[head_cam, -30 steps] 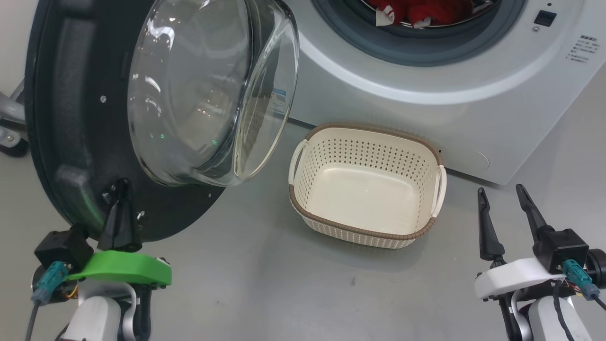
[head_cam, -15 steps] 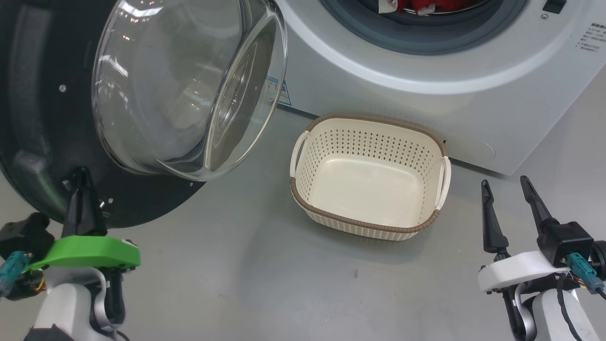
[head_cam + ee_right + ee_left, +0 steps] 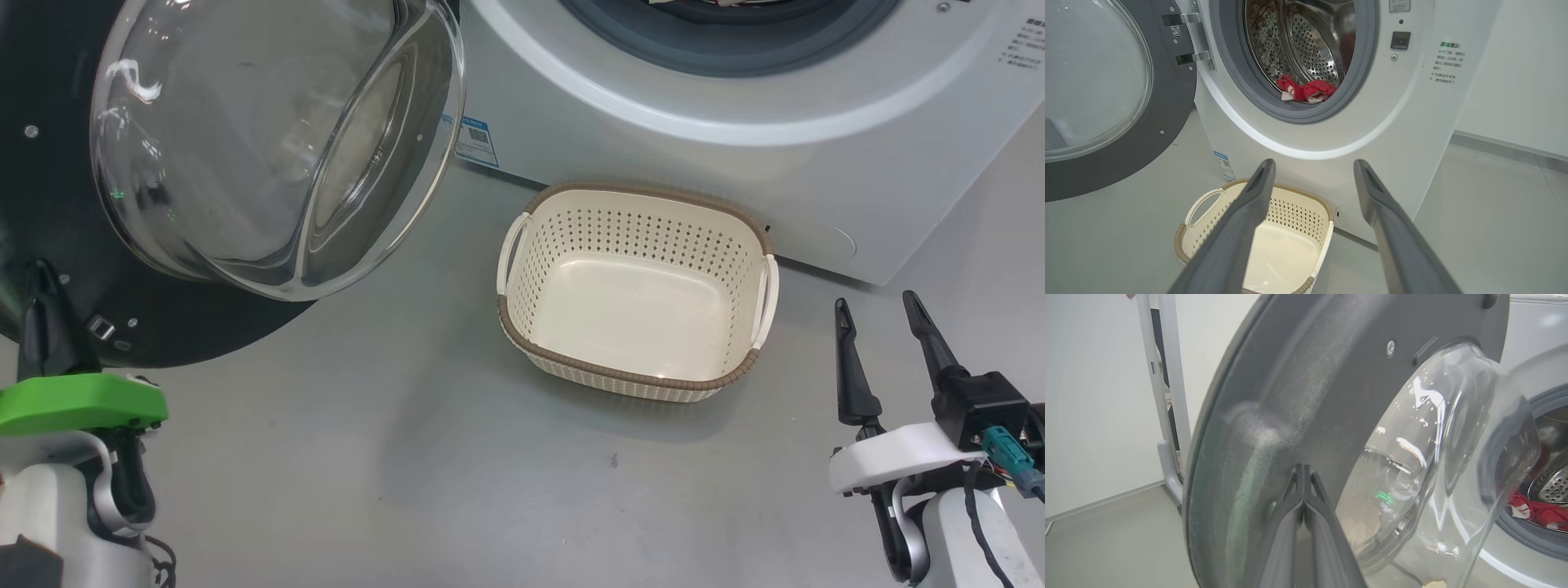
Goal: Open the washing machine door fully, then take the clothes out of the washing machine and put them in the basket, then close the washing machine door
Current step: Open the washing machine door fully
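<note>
From the head view, the washing machine door [image 3: 269, 139] hangs swung out on the left, its glass bowl bulging toward the room and its black rim behind it. The left gripper [image 3: 37, 273] sits at the near left with its two dark fingers pressed together, holding nothing, the tips up against the lower edge of that black rim. The washing machine [image 3: 735, 122] fills the far side. The basket [image 3: 637, 192] stands empty on the grey floor [image 3: 408, 457], just in front of the machine and to the right of the door. At the near right the right gripper [image 3: 875, 300] has its fingers spread wide apart with nothing between them, well clear of the basket.

Along the left wrist, the left gripper's [image 3: 1303, 467] tips lie together on the dusty dark inner face of the door [image 3: 1331, 375]. The clothes [image 3: 1541, 510] show red, low in the drum mouth at far right.

Along the right wrist, the splayed right gripper [image 3: 1314, 163] points at the machine's white front [image 3: 1392, 122], above the basket [image 3: 1290, 204]. The clothes [image 3: 1306, 90] lie bunched on the drum's lower lip, inside the grey ring. A small blue sticker [image 3: 1222, 163] sits low on the machine, left of the basket.
</note>
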